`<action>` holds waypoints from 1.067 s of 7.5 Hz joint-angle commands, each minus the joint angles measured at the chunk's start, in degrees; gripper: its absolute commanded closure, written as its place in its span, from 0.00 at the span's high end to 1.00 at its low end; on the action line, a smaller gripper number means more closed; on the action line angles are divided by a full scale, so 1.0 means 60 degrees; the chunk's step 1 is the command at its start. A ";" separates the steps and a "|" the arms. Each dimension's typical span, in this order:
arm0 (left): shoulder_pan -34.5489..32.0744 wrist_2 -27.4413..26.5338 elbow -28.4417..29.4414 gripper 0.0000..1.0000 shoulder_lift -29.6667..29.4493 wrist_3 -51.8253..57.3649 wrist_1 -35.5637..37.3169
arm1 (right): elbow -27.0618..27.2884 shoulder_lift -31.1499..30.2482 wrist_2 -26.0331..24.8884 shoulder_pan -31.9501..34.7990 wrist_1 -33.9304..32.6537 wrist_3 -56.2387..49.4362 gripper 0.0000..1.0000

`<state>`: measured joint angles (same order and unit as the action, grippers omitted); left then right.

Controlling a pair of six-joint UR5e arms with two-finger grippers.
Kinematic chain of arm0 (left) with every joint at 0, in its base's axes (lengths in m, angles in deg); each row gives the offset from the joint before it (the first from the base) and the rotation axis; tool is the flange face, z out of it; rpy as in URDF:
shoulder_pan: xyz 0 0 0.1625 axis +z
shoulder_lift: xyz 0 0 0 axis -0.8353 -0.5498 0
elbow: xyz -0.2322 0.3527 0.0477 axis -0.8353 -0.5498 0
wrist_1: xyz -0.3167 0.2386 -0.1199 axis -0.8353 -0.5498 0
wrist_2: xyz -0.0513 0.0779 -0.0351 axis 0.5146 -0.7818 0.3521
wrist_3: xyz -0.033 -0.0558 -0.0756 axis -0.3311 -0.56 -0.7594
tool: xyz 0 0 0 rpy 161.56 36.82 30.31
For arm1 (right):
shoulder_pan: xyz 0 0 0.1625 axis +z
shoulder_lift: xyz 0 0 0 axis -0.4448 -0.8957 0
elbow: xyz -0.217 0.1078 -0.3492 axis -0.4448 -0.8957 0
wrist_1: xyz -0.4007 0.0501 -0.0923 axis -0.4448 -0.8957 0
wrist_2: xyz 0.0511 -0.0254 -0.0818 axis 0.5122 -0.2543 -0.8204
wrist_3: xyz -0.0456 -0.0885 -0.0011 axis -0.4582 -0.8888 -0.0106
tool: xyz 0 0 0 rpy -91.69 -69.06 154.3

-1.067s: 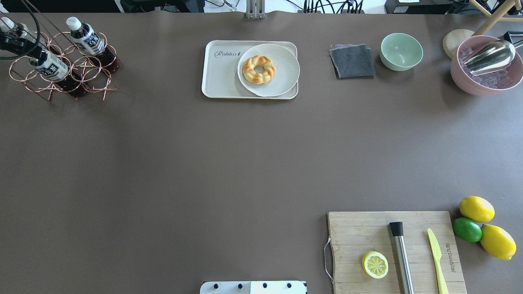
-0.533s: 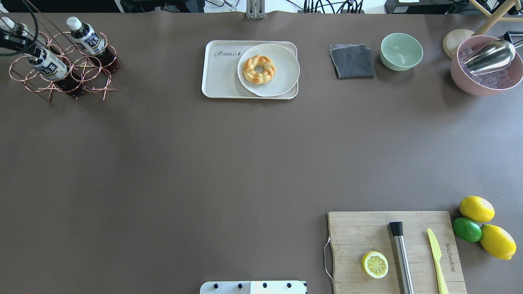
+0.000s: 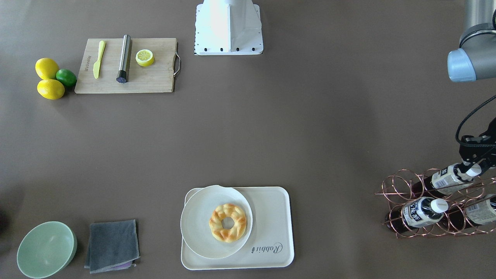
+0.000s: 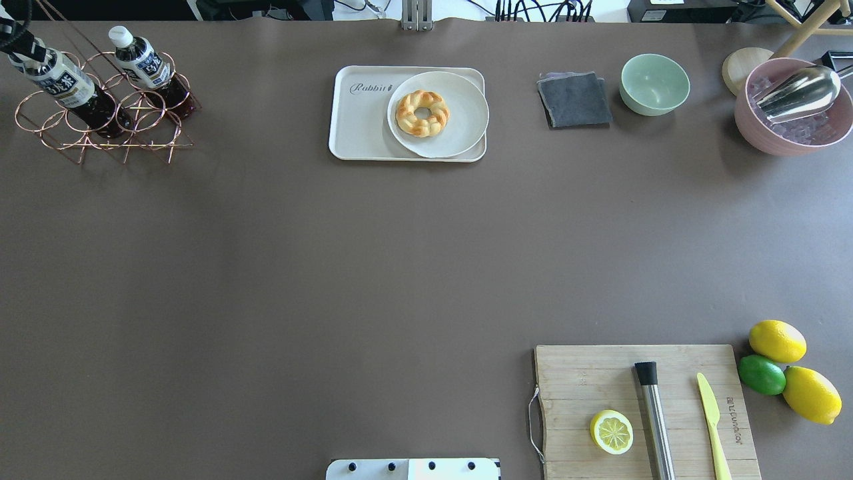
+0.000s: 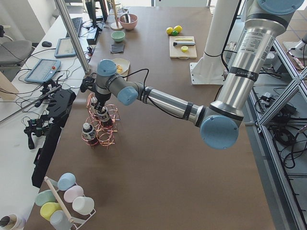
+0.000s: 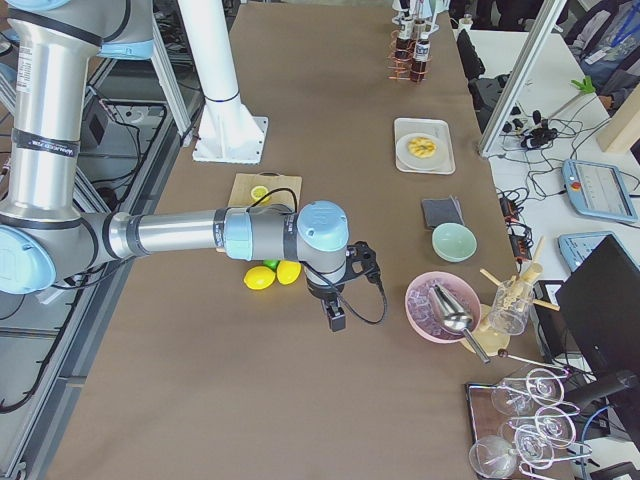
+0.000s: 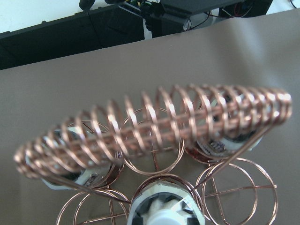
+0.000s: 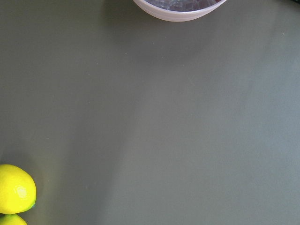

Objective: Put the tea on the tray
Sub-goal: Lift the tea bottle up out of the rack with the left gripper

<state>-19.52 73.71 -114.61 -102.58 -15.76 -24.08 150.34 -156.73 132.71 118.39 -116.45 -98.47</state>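
Observation:
My left gripper (image 3: pixel 474 167) is shut on the white cap of a tea bottle (image 3: pixel 445 178) and holds it tilted, partly drawn out of an upper ring of the copper wire rack (image 3: pixel 403 193). In the overhead view this bottle (image 4: pixel 58 79) is at the far left, with the gripper (image 4: pixel 12 39) at the frame's edge. Two more tea bottles lie in the rack. The cream tray (image 4: pixel 360 130) with the "Rabbit" print sits at the far middle of the table. My right gripper (image 6: pixel 336 317) shows only in the exterior right view, empty, and I cannot tell whether it is open or closed.
A round white plate (image 4: pixel 466 127) with a braided doughnut (image 4: pixel 422 113) fills the tray's right part. A grey cloth (image 4: pixel 574 100), a green bowl (image 4: pixel 654 83) and a pink ice bowl (image 4: pixel 766 133) stand to its right. A cutting board (image 4: pixel 580 380), lemons (image 4: pixel 777 341) and a lime lie at the front right.
My left gripper has drawn the held tea bottle up and back out of its rack ring, toward the far left corner. The other bottles and the tray have not moved.

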 commanded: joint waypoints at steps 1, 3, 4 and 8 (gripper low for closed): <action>-0.1205 0.1351 -0.1367 0.00 -0.0738 0.0080 0.1881 | 0.0075 -0.0020 0.0000 0.0006 0.0000 -0.0001 1.00; -0.1222 0.1367 -0.2818 0.00 -0.1002 -0.0051 0.3535 | 0.0060 0.0083 0.0029 0.0021 -0.0014 0.0072 1.00; -0.1163 0.1657 -0.3260 0.00 -0.1613 -0.0718 0.4777 | 0.0075 0.0054 0.0087 0.0050 -0.0014 0.0058 1.00; 0.1394 0.0757 -0.4931 0.00 -0.2219 -0.4367 0.4980 | 0.0368 0.0141 0.0424 0.0036 0.0000 0.0073 1.00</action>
<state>-18.40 82.23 -140.74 -114.28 -34.21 5.42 151.88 -156.09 134.60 118.65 -116.47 -98.07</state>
